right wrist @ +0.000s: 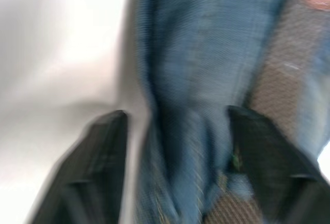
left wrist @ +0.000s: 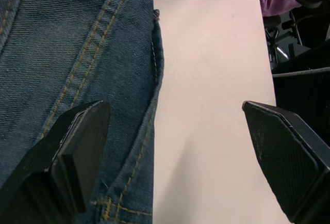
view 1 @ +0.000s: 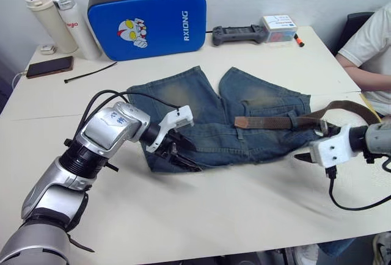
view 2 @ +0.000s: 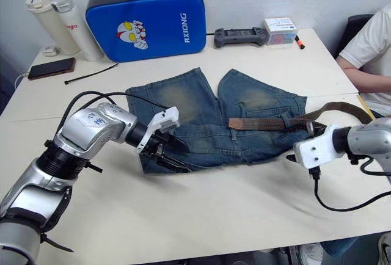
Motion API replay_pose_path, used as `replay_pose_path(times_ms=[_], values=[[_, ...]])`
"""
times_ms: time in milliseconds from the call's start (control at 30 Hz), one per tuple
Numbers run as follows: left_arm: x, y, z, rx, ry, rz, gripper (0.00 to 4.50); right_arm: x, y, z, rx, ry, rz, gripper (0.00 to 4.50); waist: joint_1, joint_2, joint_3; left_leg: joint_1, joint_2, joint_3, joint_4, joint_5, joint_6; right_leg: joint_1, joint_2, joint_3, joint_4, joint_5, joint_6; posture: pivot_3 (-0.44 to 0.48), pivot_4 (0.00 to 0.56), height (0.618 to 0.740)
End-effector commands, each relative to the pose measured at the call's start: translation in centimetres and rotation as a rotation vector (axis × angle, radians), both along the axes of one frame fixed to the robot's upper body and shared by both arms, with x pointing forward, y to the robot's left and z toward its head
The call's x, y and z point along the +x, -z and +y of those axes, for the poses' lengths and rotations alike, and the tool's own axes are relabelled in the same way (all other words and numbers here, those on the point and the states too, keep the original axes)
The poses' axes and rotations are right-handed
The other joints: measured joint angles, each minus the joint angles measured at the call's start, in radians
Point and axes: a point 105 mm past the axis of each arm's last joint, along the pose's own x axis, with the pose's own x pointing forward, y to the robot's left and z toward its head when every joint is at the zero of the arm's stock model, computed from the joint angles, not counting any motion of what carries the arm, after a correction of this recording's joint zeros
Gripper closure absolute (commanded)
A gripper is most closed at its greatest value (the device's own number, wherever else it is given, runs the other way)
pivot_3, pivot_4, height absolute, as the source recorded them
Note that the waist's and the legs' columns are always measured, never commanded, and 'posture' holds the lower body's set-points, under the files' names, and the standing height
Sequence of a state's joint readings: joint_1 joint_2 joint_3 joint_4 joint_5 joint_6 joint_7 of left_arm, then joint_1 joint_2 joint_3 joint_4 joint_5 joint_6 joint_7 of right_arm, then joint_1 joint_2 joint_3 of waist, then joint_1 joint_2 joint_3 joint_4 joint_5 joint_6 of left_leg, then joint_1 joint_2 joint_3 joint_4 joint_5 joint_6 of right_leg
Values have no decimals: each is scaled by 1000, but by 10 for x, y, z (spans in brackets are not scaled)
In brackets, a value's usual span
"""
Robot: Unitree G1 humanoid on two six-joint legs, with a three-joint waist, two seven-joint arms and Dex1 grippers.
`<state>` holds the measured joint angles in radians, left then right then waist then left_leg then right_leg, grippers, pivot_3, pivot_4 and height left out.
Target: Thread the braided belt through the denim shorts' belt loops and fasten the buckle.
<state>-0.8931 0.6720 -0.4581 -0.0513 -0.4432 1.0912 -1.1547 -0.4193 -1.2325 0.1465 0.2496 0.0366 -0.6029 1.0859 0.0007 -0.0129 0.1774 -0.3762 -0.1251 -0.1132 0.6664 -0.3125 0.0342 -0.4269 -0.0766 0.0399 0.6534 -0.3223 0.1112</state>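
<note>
The denim shorts (view 1: pixel 201 109) lie flat mid-table, waistband toward me. The braided belt (view 1: pixel 272 121) runs along the right half of the waistband, its leather tip (view 1: pixel 242 121) near the middle and the rest arching off to the right (view 1: pixel 357 107). It seems to pass under a belt loop (view 1: pixel 292 118). I cannot make out the buckle. My left gripper (view 1: pixel 178 152) is open at the waistband's left end, one finger (left wrist: pixel 72 152) over denim, the other over bare table. My right gripper (view 1: pixel 303 156) is open at the waistband's right end, denim (right wrist: pixel 196 79) between its fingers.
A blue case (view 1: pixel 146 21), two bottles (view 1: pixel 52 21), a phone (view 1: pixel 49 66) and a black cable tie (view 1: pixel 90 71) sit at the back left. A controller (view 1: pixel 238 34) and small box (view 1: pixel 280 27) are at the back right. A person in white (view 1: pixel 372 51) sits at the right edge.
</note>
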Motion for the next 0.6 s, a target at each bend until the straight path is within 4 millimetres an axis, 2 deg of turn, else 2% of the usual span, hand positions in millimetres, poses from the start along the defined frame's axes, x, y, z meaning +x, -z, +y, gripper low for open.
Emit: replay_pose_path(times_ms=[33, 67, 133, 233, 333, 433, 500, 600], values=[[7, -13, -9, -46, 24, -64, 0, 3, -39, 12, 370, 227, 20, 52, 0, 0, 0, 0, 0, 0, 0, 0, 0, 0, 0, 0, 0, 0, -1, 0, 150, 740], [8, -16, -11, -62, 23, -77, 0, 4, -40, 12, 482, 313, 67, 52, 2, 0, 0, 0, 0, 0, 0, 0, 0, 0, 0, 1, 0, 0, -1, 0, 150, 740], [16, -25, -18, -125, 12, -157, 0, 0, -38, 20, 852, 507, 253, 52, 7, 0, 0, 0, 0, -1, 1, 0, 0, 0, 0, 0, 1, 0, -1, 0, 150, 740], [19, -38, -25, -215, 17, -245, 0, -7, -30, 32, 1189, 701, 417, 52, 20, -1, 0, -1, 1, -2, 1, 0, 0, 0, -1, 0, 0, 0, -1, 0, 150, 740], [12, -47, -27, -283, 80, -345, 0, -10, -19, 41, 1389, 859, 536, 52, 24, 0, 0, -2, 1, -1, 1, 0, 0, -1, -1, 0, 1, 0, -1, 0, 150, 740], [9, -55, -27, -335, 93, -469, 0, -14, -4, 47, 1566, 1040, 733, 52, 25, -1, 0, -2, 0, -1, 1, 0, 0, -1, -1, 0, 0, 0, -1, 0, 150, 740], [9, -58, -26, -368, 72, -497, 0, -16, -5, 55, 1705, 1042, 838, 52, 26, -1, 0, -1, 0, -1, 1, 0, 0, 0, -2, 0, 0, 0, -1, 0, 150, 740], [8, -60, -24, -393, 53, -466, 0, -8, -8, 52, 1928, 1079, 930, 52, 24, -1, 0, -1, 0, -1, 1, 0, 0, 0, -2, 0, 1, 0, -1, 0, 150, 740]])
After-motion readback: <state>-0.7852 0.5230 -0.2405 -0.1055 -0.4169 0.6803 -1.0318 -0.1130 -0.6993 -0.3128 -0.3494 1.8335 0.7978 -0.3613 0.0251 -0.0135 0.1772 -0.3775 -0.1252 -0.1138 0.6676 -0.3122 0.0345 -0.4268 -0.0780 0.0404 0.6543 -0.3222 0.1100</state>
